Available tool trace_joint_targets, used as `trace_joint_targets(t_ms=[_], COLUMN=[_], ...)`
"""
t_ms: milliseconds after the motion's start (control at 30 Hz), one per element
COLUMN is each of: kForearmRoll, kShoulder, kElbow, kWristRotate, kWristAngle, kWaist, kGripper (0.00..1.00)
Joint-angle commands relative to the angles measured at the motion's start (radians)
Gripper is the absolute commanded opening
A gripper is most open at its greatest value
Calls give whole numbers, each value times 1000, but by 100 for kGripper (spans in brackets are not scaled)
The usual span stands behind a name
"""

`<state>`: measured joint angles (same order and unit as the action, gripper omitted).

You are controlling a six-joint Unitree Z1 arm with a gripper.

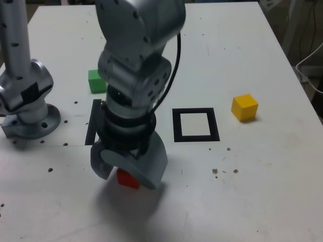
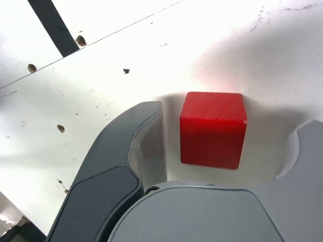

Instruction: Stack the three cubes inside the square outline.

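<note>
The red cube point(image 1: 127, 179) point(image 2: 212, 129) rests on the white table near its front edge, between the two grey fingers of my gripper point(image 1: 128, 174) point(image 2: 228, 123). The gripper is lowered around it and open: in the wrist view white table shows on both sides of the cube, with one finger point(image 2: 144, 138) closer to it than the other point(image 2: 305, 148). A green cube point(image 1: 96, 80) sits at the back on the exterior view's left, partly behind the arm. A yellow cube point(image 1: 245, 107) sits on the exterior view's right. The square outline point(image 1: 196, 111) lies between arm and yellow cube, with nothing in it.
A straight black strip point(image 1: 92, 123) point(image 2: 53, 25) lies just behind the gripper, mostly in view just left of the arm. The arm's base point(image 1: 28, 108) stands at the exterior view's left edge. Small dark specks and holes dot the table. Cables hang beyond the table's right edge.
</note>
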<state>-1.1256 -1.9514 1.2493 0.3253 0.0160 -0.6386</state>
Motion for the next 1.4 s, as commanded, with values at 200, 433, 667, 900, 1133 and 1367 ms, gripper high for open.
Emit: trace_joint_targets(t_ms=[200,433,667,900,1133,1367], kForearmRoll=[20,18,11,11,-9,-92], kShoulder=[-2,0,-2,2,25,51], kElbow=[2,-4,-3,3,37,131], kWristRotate=[82,102,103,93,64,-40], kWristAngle=[-35,-46,-42,-41,-40,-39], kWaist=[-1,-1,-1,1,31,102], kGripper=[42,23,16,11,11,11])
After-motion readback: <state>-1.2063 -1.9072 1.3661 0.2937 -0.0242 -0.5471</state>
